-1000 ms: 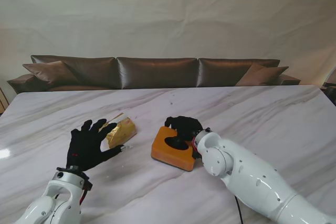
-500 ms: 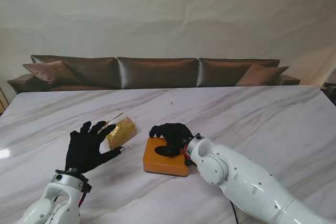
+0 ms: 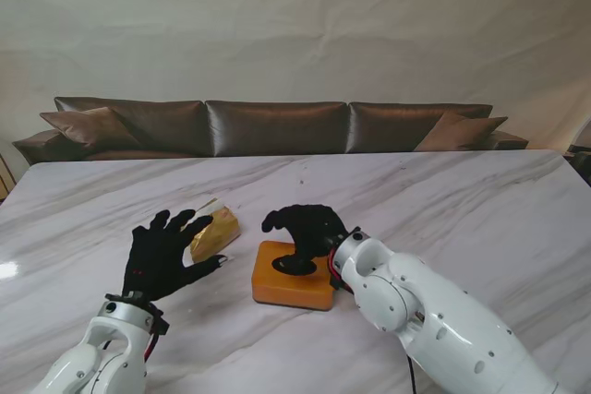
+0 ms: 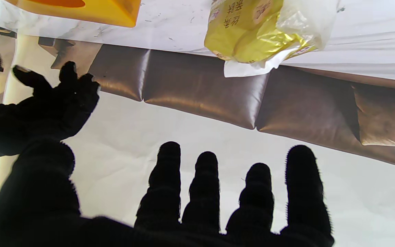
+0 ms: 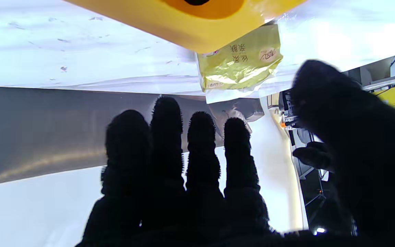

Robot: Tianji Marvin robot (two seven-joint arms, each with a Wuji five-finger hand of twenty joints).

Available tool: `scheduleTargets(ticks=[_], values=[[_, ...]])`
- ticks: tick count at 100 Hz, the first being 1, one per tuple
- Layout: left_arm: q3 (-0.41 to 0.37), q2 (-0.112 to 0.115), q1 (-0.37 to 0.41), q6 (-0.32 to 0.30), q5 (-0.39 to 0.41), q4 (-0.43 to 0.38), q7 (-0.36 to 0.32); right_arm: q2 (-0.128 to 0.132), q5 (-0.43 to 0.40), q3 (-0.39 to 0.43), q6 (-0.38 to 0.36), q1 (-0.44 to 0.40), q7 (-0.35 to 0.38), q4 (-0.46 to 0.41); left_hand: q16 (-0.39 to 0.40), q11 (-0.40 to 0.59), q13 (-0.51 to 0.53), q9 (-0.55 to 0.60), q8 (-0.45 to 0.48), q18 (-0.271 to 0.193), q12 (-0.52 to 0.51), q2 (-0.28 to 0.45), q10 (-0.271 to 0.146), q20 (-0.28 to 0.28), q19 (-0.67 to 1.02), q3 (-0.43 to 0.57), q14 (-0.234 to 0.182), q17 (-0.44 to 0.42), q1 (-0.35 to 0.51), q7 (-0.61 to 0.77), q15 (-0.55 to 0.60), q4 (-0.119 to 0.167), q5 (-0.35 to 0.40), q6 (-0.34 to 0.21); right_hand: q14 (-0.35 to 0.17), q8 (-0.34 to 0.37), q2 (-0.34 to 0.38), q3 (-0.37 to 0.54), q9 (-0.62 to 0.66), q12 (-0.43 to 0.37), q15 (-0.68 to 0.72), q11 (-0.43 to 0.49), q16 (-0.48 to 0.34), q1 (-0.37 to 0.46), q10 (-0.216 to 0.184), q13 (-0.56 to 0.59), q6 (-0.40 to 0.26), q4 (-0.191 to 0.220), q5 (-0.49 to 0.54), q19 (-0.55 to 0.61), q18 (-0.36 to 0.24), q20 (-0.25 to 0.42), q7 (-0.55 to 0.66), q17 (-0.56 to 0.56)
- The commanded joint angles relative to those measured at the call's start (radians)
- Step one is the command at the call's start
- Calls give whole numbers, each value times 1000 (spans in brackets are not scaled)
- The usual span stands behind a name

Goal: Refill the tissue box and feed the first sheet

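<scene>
Since the earlier frame, the right robot hand (image 3: 303, 224) has lifted off the orange tissue box (image 3: 294, 276) and hovers over it, fingers loose, holding nothing. Beside it, the left robot hand (image 3: 164, 252) is spread open and empty, just next to the yellow tissue pack (image 3: 215, 231), which lies to its right with its long axis slanting away from me. Both things rest on the white marble counter (image 3: 443, 196); behind it stands a brown sofa (image 3: 277, 126).

Brown leather sofa (image 3: 277, 126), pale backdrop wall (image 3: 295, 16).
</scene>
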Motion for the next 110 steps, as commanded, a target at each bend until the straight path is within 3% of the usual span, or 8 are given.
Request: scheduleTargets(ticks=[1, 8, 18, 32, 65, 110], values=[[3, -5, -1, -13, -2, 6, -9, 12, -11, 4, 16, -30, 37, -37, 6, 8, -3, 24, 14, 22, 10, 42, 8, 11, -515, -19, -24, -13, -23, 3, -12, -22, 7, 11, 41, 12, -7, -13, 26, -21, -24, -24, -18, -42, 1, 36, -22, -34, 15, 106, -149, 30, -14, 91], [3, -4, -1, -25, -5, 11, -7, 19, -45, 18, 43, -66, 54, -80, 6, 9, -3, 25, 14, 22, 10, 43, 8, 11, -514, -19, -24, -12, -23, 4, -12, -22, 7, 11, 72, 13, -8, -23, 62, -45, -45, -46, -51, -75, 9, 100, -14, -43, 41, 214, -214, 37, -25, 222], [1, -4, 0, -43, -8, 17, -3, 26, -100, 29, 83, -108, 71, -128, 6, 9, -2, 25, 14, 21, 10, 42, 7, 12, -514, -19, -24, -12, -23, 3, -12, -23, 7, 12, 65, 5, -22, -18, 107, -94, -54, -63, -107, -122, 36, 194, 10, -62, 76, 322, -301, -3, -39, 396], [2, -5, -2, -66, -16, 33, 12, 38, -138, 25, 130, -137, 143, -172, 6, 10, -2, 26, 14, 21, 11, 41, 8, 12, -514, -19, -24, -12, -22, 3, -13, -23, 7, 13, 41, -4, -20, -21, 102, -116, -91, -48, -163, -155, 83, 225, 57, -72, 74, 342, -335, -28, -44, 469], [11, -7, -24, -102, -34, 74, 32, 42, -177, -49, 227, -113, 180, -161, 6, 10, -3, 27, 15, 20, 11, 42, 9, 12, -516, -19, -26, -14, -21, 4, -13, -23, 10, 13, 41, -13, -25, -12, 56, -125, -178, -54, -219, -185, 113, 233, 87, -81, 50, 348, -359, -31, -54, 477], [22, -6, -41, -103, -42, 101, 27, 36, -134, -122, 283, -35, 183, -86, 5, 13, -4, 31, 16, 19, 13, 43, 9, 13, -517, -20, -30, -15, -21, 6, -14, -23, 12, 16, 38, -18, -35, -6, 44, -113, -231, -25, -246, -175, 156, 256, 136, -82, 46, 365, -368, -29, -55, 481]])
